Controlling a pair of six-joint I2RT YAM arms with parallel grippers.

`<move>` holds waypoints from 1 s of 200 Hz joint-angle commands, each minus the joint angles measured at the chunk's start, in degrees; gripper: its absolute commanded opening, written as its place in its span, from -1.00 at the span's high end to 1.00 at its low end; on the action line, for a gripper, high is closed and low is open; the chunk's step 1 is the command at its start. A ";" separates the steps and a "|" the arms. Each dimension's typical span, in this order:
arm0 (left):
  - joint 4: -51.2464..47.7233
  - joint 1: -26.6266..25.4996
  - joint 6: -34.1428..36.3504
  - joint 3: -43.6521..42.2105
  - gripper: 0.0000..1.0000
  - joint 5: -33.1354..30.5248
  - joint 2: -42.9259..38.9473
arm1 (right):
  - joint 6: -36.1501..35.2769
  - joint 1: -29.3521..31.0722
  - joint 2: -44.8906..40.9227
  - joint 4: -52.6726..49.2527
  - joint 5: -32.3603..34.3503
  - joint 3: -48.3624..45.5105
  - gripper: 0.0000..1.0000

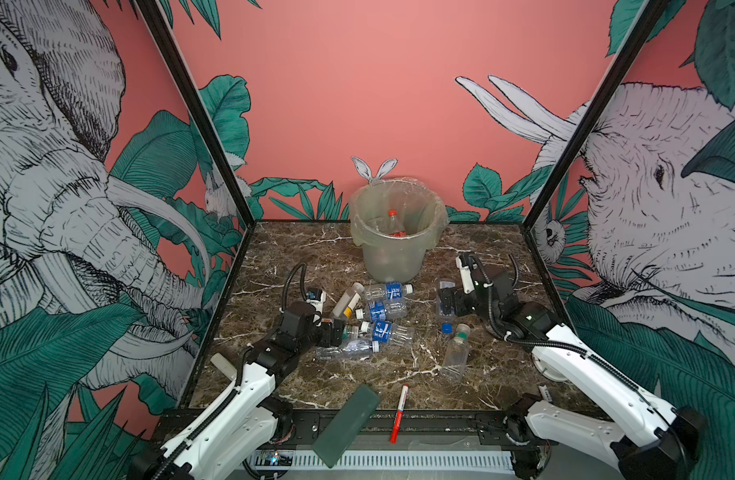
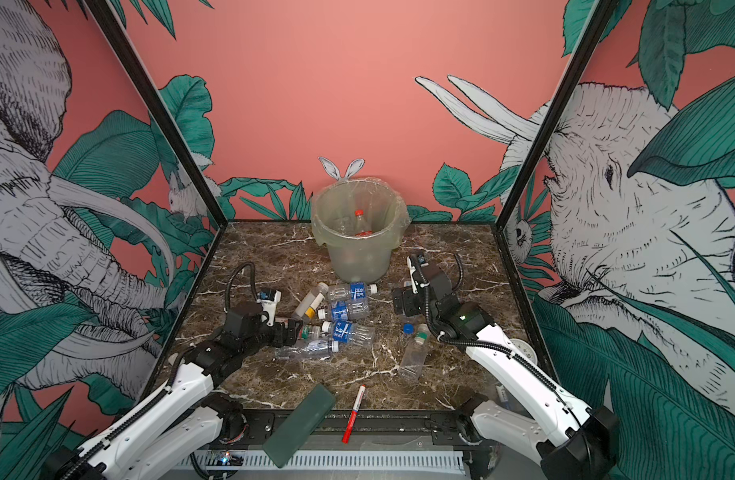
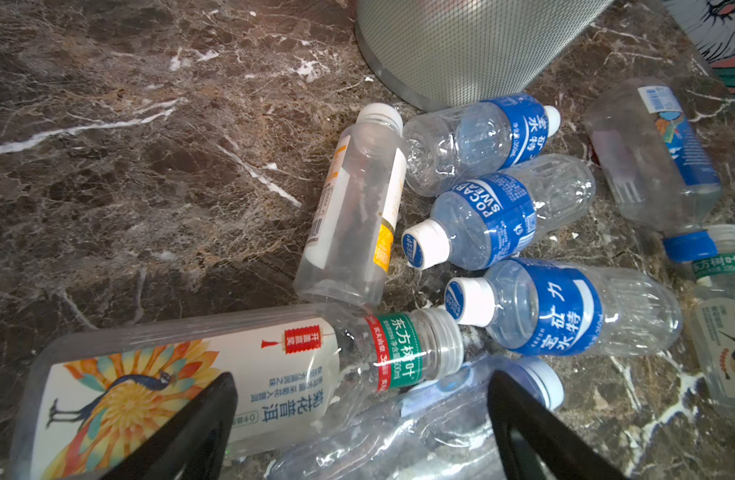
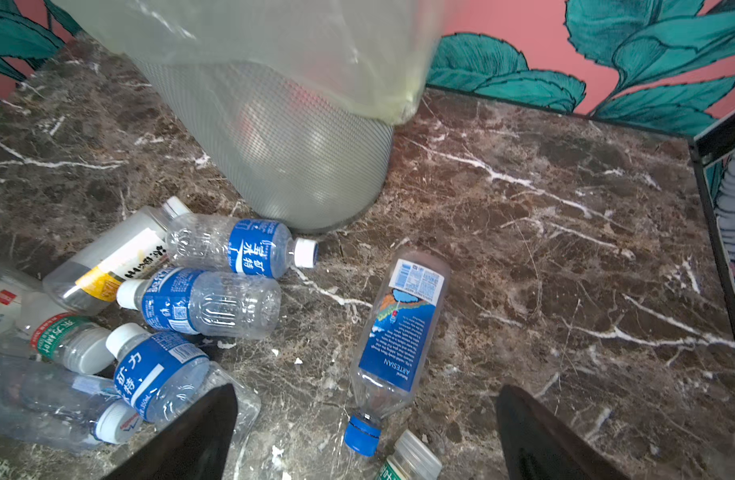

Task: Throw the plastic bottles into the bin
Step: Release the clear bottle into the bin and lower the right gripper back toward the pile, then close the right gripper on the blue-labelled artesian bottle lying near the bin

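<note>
The bin (image 1: 393, 253), lined with a clear bag, stands at the back with a red-capped bottle (image 1: 392, 217) inside. Several plastic bottles (image 1: 380, 309) lie heaped in front of it. My left gripper (image 3: 361, 376) is open and low over the heap, its jaws astride a peacock-labelled bottle (image 3: 183, 374) and a crushed clear bottle (image 3: 399, 440). My right gripper (image 4: 366, 388) is open above a blue-labelled, blue-capped bottle (image 4: 399, 332) lying apart from the heap. A green-labelled bottle (image 1: 455, 353) lies nearer the front. In both top views each gripper (image 1: 336, 332) (image 2: 399, 301) hovers clear of the table.
A red-and-white marker pen (image 1: 399, 411) and a flat dark green slab (image 1: 345, 424) overhang the table's front edge. A bottle's blue cap (image 1: 447, 328) shows by the right gripper. Black frame posts and patterned walls close in both sides and the back.
</note>
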 commanded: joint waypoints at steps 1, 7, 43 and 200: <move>3.21 -0.19 1.02 0.17 -0.90 1.92 0.70 | 3.41 -0.14 1.66 -0.47 2.68 -0.03 -0.99; 3.97 -0.37 1.26 0.15 -0.90 2.07 0.93 | 3.77 -0.09 2.35 -0.51 2.75 0.00 -0.98; 8.83 -1.74 2.31 -1.07 -0.92 3.33 2.71 | 6.29 -0.26 5.96 0.36 3.71 -0.01 -0.98; 26.94 -9.50 9.12 -6.22 -0.93 9.12 8.71 | 9.98 -5.26 22.69 4.38 0.85 1.88 -0.98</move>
